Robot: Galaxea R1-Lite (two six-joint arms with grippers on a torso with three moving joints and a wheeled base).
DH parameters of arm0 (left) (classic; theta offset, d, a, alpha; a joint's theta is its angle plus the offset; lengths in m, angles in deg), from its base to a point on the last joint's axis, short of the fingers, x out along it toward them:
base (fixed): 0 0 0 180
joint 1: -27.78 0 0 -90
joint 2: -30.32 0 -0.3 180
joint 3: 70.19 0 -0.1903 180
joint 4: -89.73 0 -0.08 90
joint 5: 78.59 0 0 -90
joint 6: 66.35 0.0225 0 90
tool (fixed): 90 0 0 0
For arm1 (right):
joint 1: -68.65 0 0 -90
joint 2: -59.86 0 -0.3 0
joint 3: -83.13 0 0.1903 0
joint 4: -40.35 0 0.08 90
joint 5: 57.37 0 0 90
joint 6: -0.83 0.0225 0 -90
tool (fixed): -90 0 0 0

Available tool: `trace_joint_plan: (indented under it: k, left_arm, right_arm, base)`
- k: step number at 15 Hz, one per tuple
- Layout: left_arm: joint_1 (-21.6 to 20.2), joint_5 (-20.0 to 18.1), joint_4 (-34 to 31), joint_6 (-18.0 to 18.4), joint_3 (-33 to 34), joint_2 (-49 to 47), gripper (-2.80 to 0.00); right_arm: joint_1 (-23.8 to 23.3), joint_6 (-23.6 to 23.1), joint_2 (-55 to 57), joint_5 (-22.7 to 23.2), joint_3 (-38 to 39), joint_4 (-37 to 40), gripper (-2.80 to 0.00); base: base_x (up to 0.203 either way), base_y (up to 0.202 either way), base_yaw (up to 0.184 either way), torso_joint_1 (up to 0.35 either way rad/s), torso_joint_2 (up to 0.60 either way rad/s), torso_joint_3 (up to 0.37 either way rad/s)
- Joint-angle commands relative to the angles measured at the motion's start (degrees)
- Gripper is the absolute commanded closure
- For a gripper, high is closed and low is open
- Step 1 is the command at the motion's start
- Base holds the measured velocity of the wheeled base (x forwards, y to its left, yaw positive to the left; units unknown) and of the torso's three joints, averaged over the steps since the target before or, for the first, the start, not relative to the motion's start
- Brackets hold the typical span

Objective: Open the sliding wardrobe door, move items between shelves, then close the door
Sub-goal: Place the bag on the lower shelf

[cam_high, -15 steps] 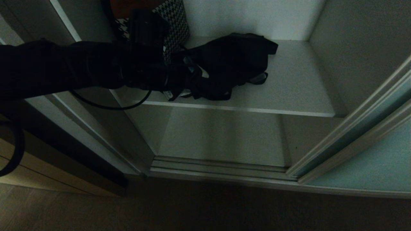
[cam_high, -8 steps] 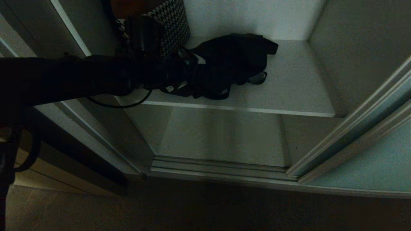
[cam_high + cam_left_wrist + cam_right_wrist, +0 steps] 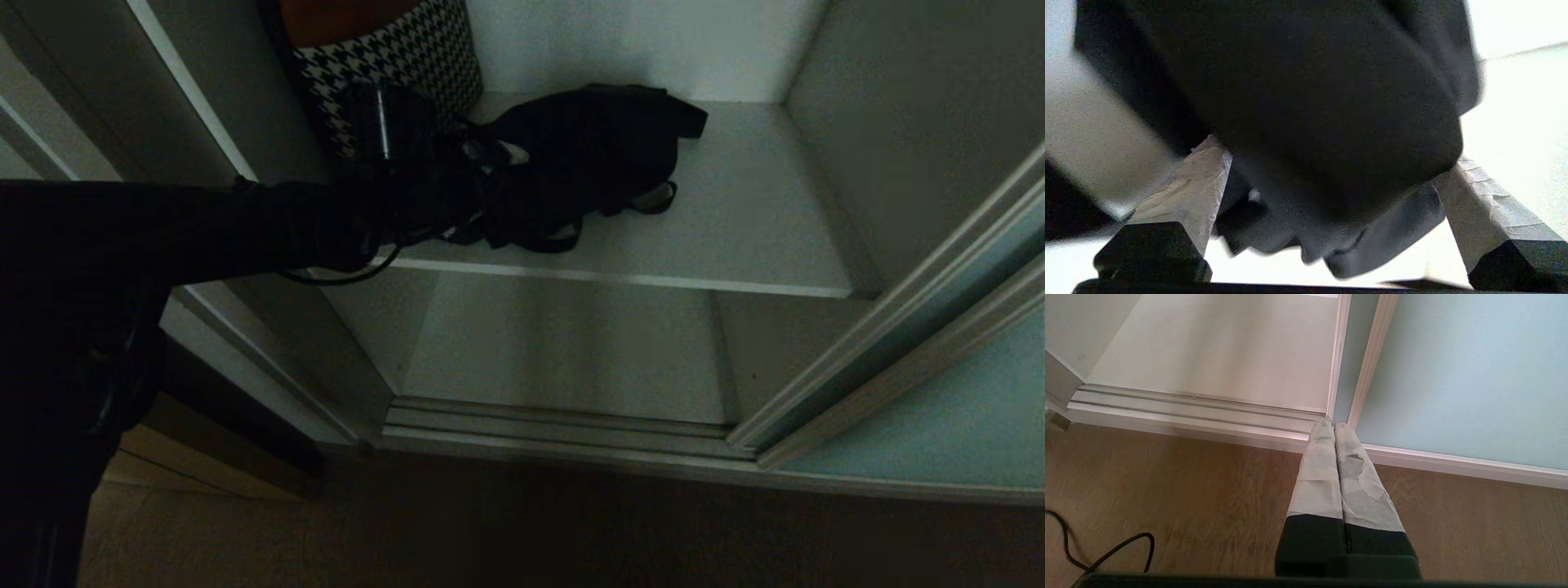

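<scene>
The sliding wardrobe door stands pushed aside to my right, so the opening step looks done — what remains, as I judge it, is any further shifting of items and then sliding that panel shut. The black bag lies slumped on the upper shelf, towards its left half, straps trailing to the front edge. My left pincer sits right at the bag with its taped fingers spread wide on either side of the dark cloth; from the wrist view the fabric bulges between them, yet they are released, not clamped on it. Just beside the bag, at the shelf's left rear corner, stands a houndstooth-patterned basket; what it holds I cannot tell. The lower shelf carries nothing I can make out. My right pincer hangs parked — clenched, holding nothing — above the wooden floor near the door track.
</scene>
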Motion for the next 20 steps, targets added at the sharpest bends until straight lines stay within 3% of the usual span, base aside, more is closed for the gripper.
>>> trace_joint_plan:
  k: [1, 4, 5, 14, 17, 20]
  left_arm:
    - [-0.1, -0.2, 2.3, -0.4, -0.1, 0.1, -2.8]
    - [0.0, -0.8, 4.9, -0.2, -0.1, -0.9, -2.8]
    - [0.0, -0.8, 5.7, 0.4, -0.1, -1.7, 0.0]
    - [0.3, -3.6, 10.1, 1.2, -0.2, -1.7, 0.0]
    - [2.7, -4.7, 8.4, 1.5, 0.2, 2.3, 0.0]
    - [5.7, -4.3, 3.1, 4.3, 0.6, 8.2, 0.0]
  right_arm:
    - [0.0, 0.0, 0.0, 0.0, 0.0, 0.0, 0.0]
    - [0.0, 0.0, 0.0, 0.0, 0.0, 0.0, 0.0]
    - [0.0, 0.0, 0.0, 0.0, 0.0, -0.1, 0.0]
    - [0.0, 0.0, 0.0, 0.0, 0.0, 0.0, 0.0]
    - [0.0, 0.0, 0.0, 0.0, 0.0, 0.0, 0.0]
    - [0.0, 0.0, 0.0, 0.0, 0.0, 0.0, 0.0]
  base:
    - [0.0, 0.0, 0.0, 0.0, 0.0, 0.0]
    - [0.0, 0.0, 0.0, 0.0, 0.0, 0.0]
    - [0.0, 0.0, 0.0, 0.0, 0.0, 0.0]
    - [0.0, 0.0, 0.0, 0.0, 0.0, 0.0]
    - [0.0, 0.0, 0.0, 0.0, 0.0, 0.0]
    - [0.0, 0.0, 0.0, 0.0, 0.0, 0.0]
